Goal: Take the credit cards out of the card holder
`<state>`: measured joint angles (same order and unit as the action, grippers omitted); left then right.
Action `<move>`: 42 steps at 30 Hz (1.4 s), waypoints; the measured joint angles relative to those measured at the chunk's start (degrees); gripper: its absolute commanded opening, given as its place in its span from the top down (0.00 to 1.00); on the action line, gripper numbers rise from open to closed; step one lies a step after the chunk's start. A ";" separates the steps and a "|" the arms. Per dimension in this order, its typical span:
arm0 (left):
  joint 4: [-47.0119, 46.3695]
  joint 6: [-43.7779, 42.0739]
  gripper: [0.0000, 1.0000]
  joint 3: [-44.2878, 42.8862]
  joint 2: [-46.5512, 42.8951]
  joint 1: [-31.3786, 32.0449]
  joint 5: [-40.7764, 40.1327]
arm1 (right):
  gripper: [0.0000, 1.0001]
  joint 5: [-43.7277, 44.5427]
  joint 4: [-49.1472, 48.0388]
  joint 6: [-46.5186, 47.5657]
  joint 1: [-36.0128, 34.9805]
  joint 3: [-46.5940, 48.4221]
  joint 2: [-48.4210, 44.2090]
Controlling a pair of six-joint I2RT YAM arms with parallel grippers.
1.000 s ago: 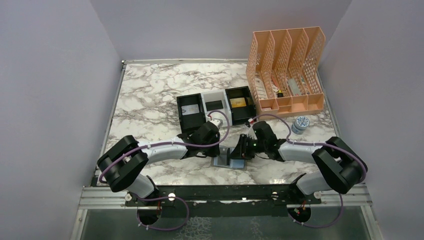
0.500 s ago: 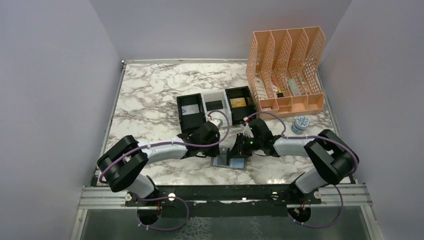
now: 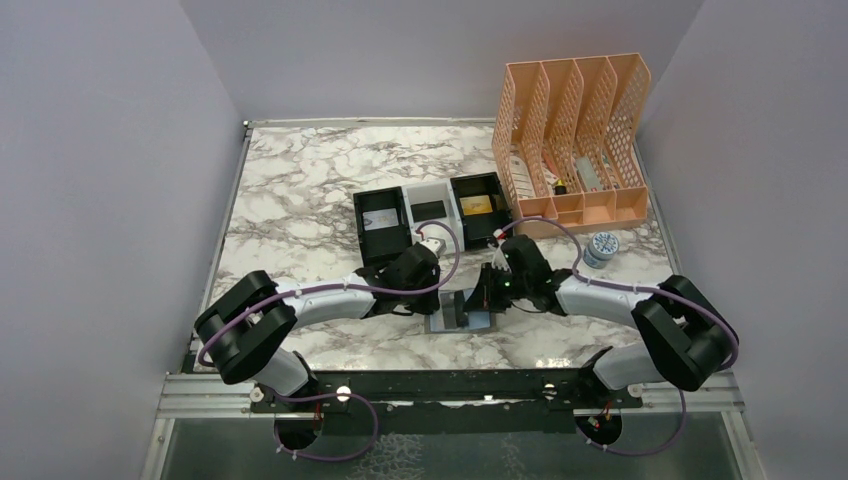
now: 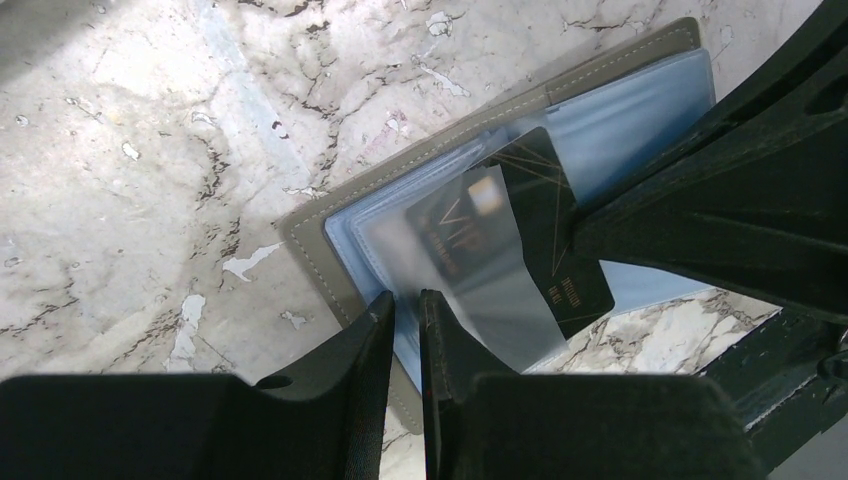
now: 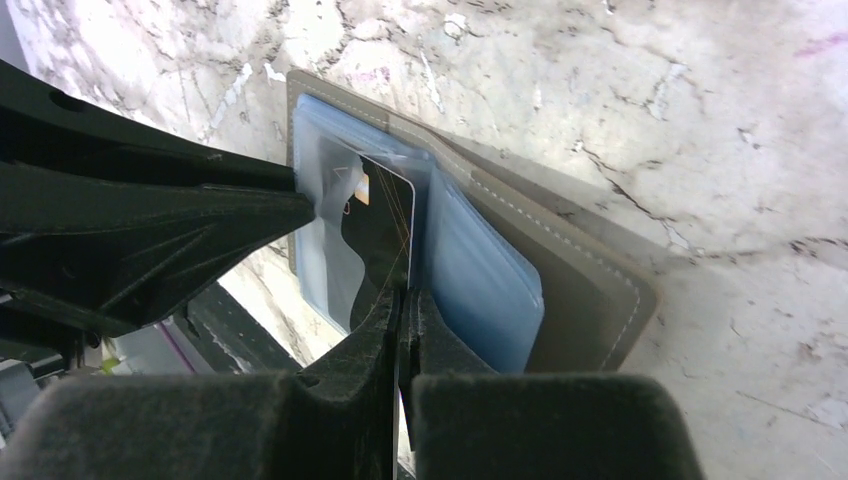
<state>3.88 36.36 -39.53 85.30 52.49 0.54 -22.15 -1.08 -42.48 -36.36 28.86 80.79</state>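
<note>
The card holder (image 4: 330, 235) lies open on the marble between my grippers, grey-taupe outside, blue-grey inside with clear sleeves. It also shows in the top view (image 3: 462, 319) and the right wrist view (image 5: 590, 290). A black credit card (image 4: 545, 225) with gold lines sticks partway out of a sleeve. My left gripper (image 4: 407, 302) is shut on the holder's near sleeve edge. My right gripper (image 5: 405, 297) is shut on the black card's (image 5: 385, 225) edge. In the top view the left gripper (image 3: 446, 303) and right gripper (image 3: 481, 300) face each other over the holder.
A black-and-white three-compartment tray (image 3: 428, 190) stands just behind the grippers, with a gold-yellow flat thing (image 3: 479, 205) in its right compartment. A peach mesh file rack (image 3: 575, 140) stands at the back right. A small round tin (image 3: 601, 247) sits beside the right arm.
My right wrist has shifted slightly, and the holder's blue right panel shows less in the top view. My left arm has not moved.
</note>
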 measured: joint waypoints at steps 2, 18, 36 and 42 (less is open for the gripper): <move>0.02 -0.02 0.79 0.00 0.00 0.04 -0.04 | 0.99 0.87 0.83 0.28 0.00 -0.22 -0.70; 4.83 0.79 0.45 0.00 -7.15 0.13 -0.52 | 0.99 2.80 1.01 -0.96 0.00 -1.18 -1.75; -11.56 9.53 0.74 3.32 1.20 1.84 6.08 | 0.96 2.91 -0.48 -2.47 0.00 -2.36 -1.75; -10.73 9.55 0.75 3.34 0.79 2.03 4.44 | 0.85 2.45 -2.56 -3.87 0.00 -3.26 -1.42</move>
<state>-6.85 45.91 -36.18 86.08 54.52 4.97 -19.70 -3.64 -46.35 -36.36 25.61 79.37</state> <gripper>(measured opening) 0.259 0.105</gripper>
